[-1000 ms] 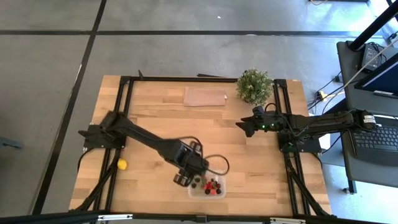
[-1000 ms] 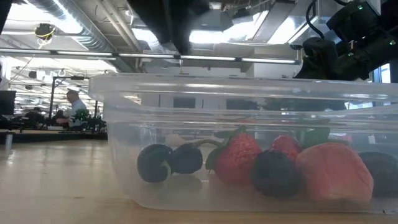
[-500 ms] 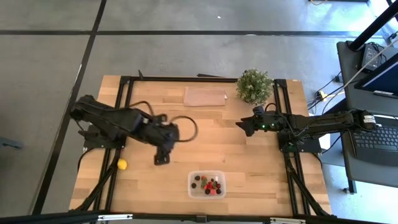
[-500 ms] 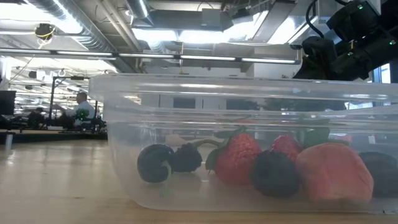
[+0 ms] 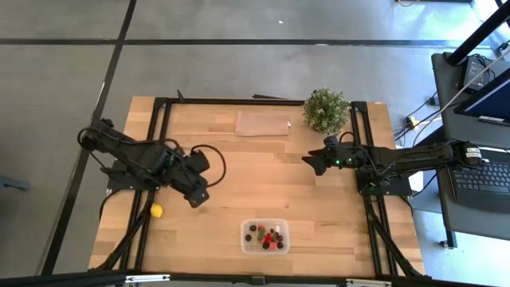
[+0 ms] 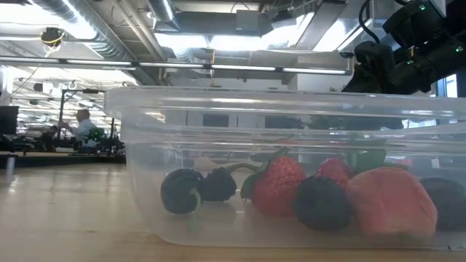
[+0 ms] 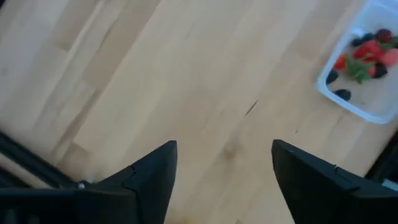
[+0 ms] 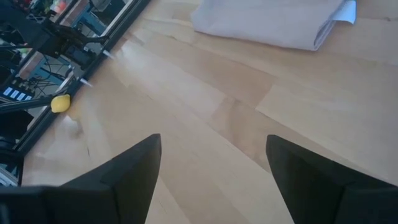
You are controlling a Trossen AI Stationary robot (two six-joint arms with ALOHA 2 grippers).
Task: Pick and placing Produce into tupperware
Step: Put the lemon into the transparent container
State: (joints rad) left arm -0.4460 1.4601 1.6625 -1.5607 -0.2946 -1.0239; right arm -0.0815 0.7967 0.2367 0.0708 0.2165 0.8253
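The clear tupperware [image 5: 265,236] stands on its base near the table's near edge, holding red strawberries and dark berries [image 6: 291,191]; it also shows in the left wrist view [image 7: 367,74]. The yellow lemon [image 5: 157,210] lies on the table near the left edge, visible from the right wrist too [image 8: 60,103]. My left gripper [image 5: 195,199] hovers open and empty between lemon and tub, its fingers spread over bare wood [image 7: 224,168]. My right gripper [image 5: 309,163] waits open and empty right of centre [image 8: 214,168].
A bushy green potted plant [image 5: 325,110] stands at the far right. A flat brownish sheet [image 5: 263,123] lies at the far edge, seen also in the right wrist view [image 8: 273,22]. Black frame rails [image 5: 159,143] run along the table's left and right sides. Bare wood lies between the arms.
My left gripper has left the spot over the tupperware, where it hung a second ago. It swung toward the table's left edge and a little toward the far edge, and now hovers close to the lemon. The tupperware has stayed in place.
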